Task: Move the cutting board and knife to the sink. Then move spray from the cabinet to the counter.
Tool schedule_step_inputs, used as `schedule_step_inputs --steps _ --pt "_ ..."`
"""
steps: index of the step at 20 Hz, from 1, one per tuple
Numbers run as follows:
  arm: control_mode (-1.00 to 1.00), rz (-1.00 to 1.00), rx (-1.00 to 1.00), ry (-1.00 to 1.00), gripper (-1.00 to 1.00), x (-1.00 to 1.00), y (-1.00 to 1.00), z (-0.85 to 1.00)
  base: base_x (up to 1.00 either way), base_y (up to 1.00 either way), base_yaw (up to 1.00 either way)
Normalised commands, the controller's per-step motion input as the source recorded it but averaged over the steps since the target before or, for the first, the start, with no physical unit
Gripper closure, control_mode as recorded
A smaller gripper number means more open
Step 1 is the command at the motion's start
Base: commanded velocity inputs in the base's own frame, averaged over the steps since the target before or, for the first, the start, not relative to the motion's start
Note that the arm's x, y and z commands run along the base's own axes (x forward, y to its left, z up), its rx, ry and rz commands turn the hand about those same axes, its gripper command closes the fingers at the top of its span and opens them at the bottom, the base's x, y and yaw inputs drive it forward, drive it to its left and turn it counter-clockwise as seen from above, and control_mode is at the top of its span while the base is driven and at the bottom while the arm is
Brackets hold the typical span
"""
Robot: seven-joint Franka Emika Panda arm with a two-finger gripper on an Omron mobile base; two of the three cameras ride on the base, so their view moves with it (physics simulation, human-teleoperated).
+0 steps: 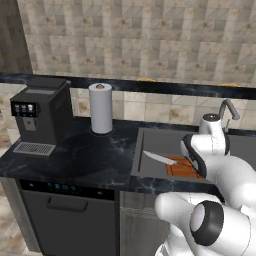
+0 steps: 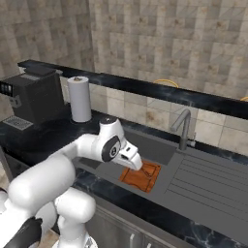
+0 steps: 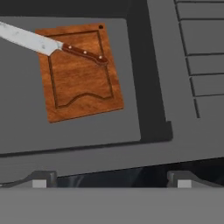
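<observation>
Hand view: looking down on the cutting board (image 3: 79, 72), lying flat on the floor of the sink (image 3: 87, 127), in its basin rather than on the ribbed draining side. Knife (image 3: 48, 44) laid across the far part of the board, wooden handle resting on the wood, silver blade running off the board's edge over the grey basin floor. Placed so, presumably, because both were meant to end in the sink; judged done for that half of the task.

Fingers (image 3: 112, 181) spread wide and released, grasping nothing, tips rising at the bottom of this view above the near rim of the sink, apart from board and knife. Held clear like that, likely, so nothing gets nudged on the way out.

Left base view: same board (image 1: 183, 167) and knife (image 1: 159, 158) low in the sink (image 1: 145, 150), partly behind the white arm; faucet (image 1: 227, 112) behind the sink. On the black tabletop (image 1: 90, 155), left of the sink, a paper towel roll (image 1: 101, 108) standing upright and a coffee machine (image 1: 40, 117) further left still.

Right base view: board (image 2: 142, 176) in the basin in front of the faucet (image 2: 183, 127), gripper (image 2: 135, 163) just above its near edge.

Spray not to be made out from here, only cabinet doors below the sink; second half of the task judged not yet begun, calling for a turn away from the sink.
</observation>
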Motion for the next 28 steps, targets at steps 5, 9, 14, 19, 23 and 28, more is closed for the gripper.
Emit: schedule_step_inputs --steps 5,9,14,19,23,28 --pt "-1.0 0.0 0.0 -0.02 -1.0 -0.03 0.0 0.01 0.0 0.0 0.0" --pt "-1.0 0.0 0.0 0.0 -1.0 0.0 0.0 0.0 0.0 0.0 0.0" --pt "1.0 0.0 0.0 0.0 -1.0 0.0 0.0 0.0 -0.4 -0.02 0.0" --pt "1.0 0.0 0.0 0.0 -1.0 0.0 0.0 0.0 -0.71 -0.05 -0.02" --pt "1.0 0.0 0.0 0.0 -1.0 0.0 0.0 0.0 -0.75 -0.08 -0.05" --pt "1.0 0.0 0.0 0.0 -1.0 0.0 0.0 0.0 -0.47 0.01 -0.38"
